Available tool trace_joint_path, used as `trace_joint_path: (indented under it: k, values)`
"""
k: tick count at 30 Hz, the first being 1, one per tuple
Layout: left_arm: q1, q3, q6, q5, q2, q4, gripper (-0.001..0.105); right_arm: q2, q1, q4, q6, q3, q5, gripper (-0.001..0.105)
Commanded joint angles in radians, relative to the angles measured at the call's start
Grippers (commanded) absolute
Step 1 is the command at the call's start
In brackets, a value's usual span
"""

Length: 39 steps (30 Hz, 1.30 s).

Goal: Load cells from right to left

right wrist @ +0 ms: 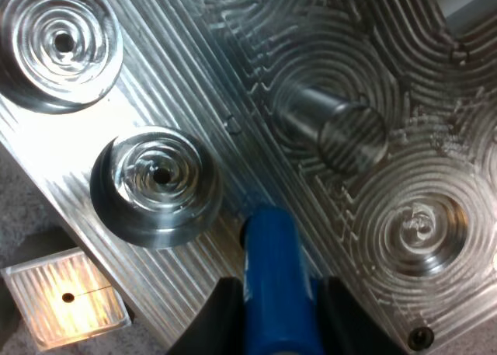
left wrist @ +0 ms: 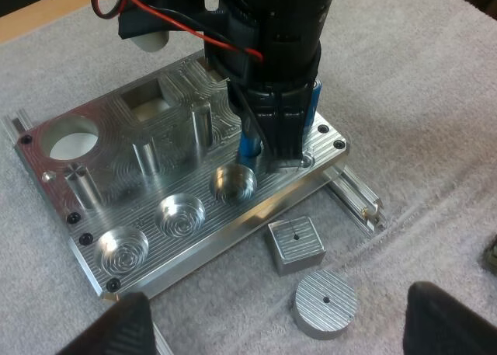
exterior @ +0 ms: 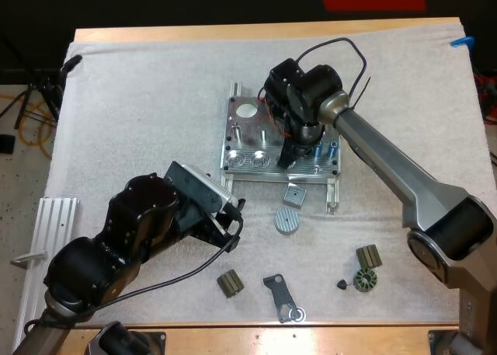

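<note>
The metal fixture [exterior: 247, 130] lies mid-mat. My right gripper [exterior: 289, 158] is shut on a blue cylinder [right wrist: 273, 281], tip down just above the fixture's grooved top [right wrist: 233, 75], beside a round pocket [right wrist: 155, 186]. In the left wrist view that cylinder [left wrist: 250, 147] hangs right of the empty pockets [left wrist: 182, 214], near the fixture's [left wrist: 93, 145] right front corner. Two more blue cylinders [exterior: 326, 148] stand at the fixture's right end. My left gripper [exterior: 233, 215] sits open in front of the fixture, its fingers [left wrist: 128, 324] far apart.
A square metal block [exterior: 295, 194] and a round metal disc [exterior: 286, 221] lie just in front of the fixture. Small dark parts [exterior: 229, 283] [exterior: 366, 267] and a bracket [exterior: 281, 297] sit near the mat's front edge. A ribbed rail [exterior: 46, 246] lies at the far left.
</note>
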Motion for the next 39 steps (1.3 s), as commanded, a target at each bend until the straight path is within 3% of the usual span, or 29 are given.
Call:
trace_joint_path:
  k: [1, 6, 10, 36, 38, 39]
  values:
    - [0.001, -0.003, 0.000, 0.002, -0.006, 0.005, 0.066, 0.014, 0.000, -0.001, 0.003, -0.001, -0.009, 0.008]
    - [0.001, -0.003, 0.000, 0.002, -0.006, 0.005, 0.066, 0.014, 0.000, 0.023, 0.003, -0.001, -0.037, 0.007]
    - [0.001, -0.003, 0.000, 0.002, -0.006, 0.005, 0.066, 0.014, 0.000, 0.047, 0.003, -0.001, -0.031, 0.000]
    - [0.001, -0.003, 0.000, 0.002, -0.006, 0.005, 0.066, 0.014, -0.002, -0.025, 0.003, -0.001, -0.029, 0.000]
    - [0.001, -0.003, 0.000, 0.002, -0.006, 0.005, 0.066, 0.014, -0.002, -0.025, 0.003, -0.001, -0.029, 0.002]
    - [0.001, -0.003, 0.000, 0.002, -0.006, 0.005, 0.066, 0.011, -0.002, -0.025, 0.003, -0.001, -0.029, 0.008]
